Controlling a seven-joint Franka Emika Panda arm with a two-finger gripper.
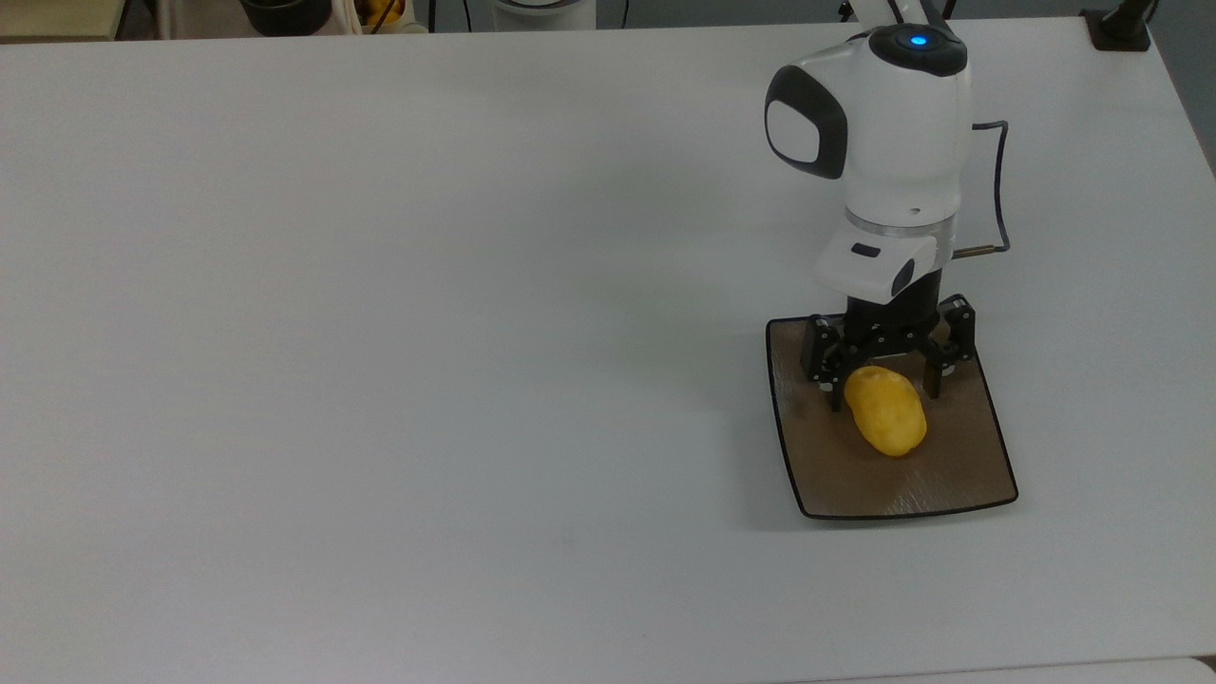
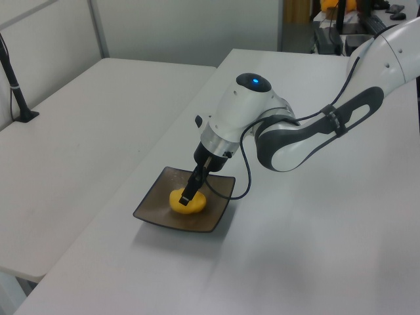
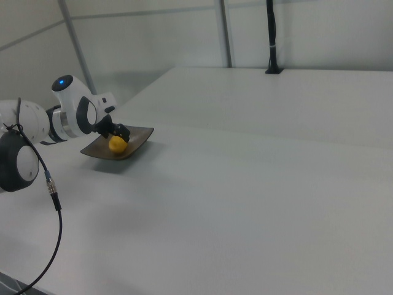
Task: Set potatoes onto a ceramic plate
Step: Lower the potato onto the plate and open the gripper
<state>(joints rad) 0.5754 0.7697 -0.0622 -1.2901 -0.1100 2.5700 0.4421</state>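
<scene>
— White tabletop (image 1: 427,332) fills most of the top view, doesn't it? What sits on it?

— Yes, a broad plain white surface. At the lower right of the top view lies the ceramic plate (image 1: 959,475), square, shallow, brown-grey with a thin dark rim. In the left view the same plate (image 2: 152,205) sits a little below the frame's centre; in the right view it (image 3: 140,136) is at the left, mid-height.

— And the potato?

— The potato (image 1: 885,410) lies on the plate, near its middle, bright yellow and egg-shaped, its long axis running from upper left to lower right in the top view. The left view has it (image 2: 178,203) on the plate's inner surface; the right view shows it (image 3: 117,144) as a small yellow lump there.

— Is it gripped?

— No. The gripper (image 1: 885,388) hangs over the plate's far half, fingers spread apart, one tip on each side of the potato's upper end. The black fingers (image 1: 835,391) are clear of the yellow skin in the top view. In the left view the gripper (image 2: 188,197) points down at the potato; whether it touches there I cannot tell.

— Anything else?

— The arm (image 1: 888,142), white with black panels and a blue light on top, rises toward the upper right of the top view, and a thin dark cable (image 1: 999,180) loops beside it. A black post (image 2: 14,85) stands at the left edge of the left view.
</scene>
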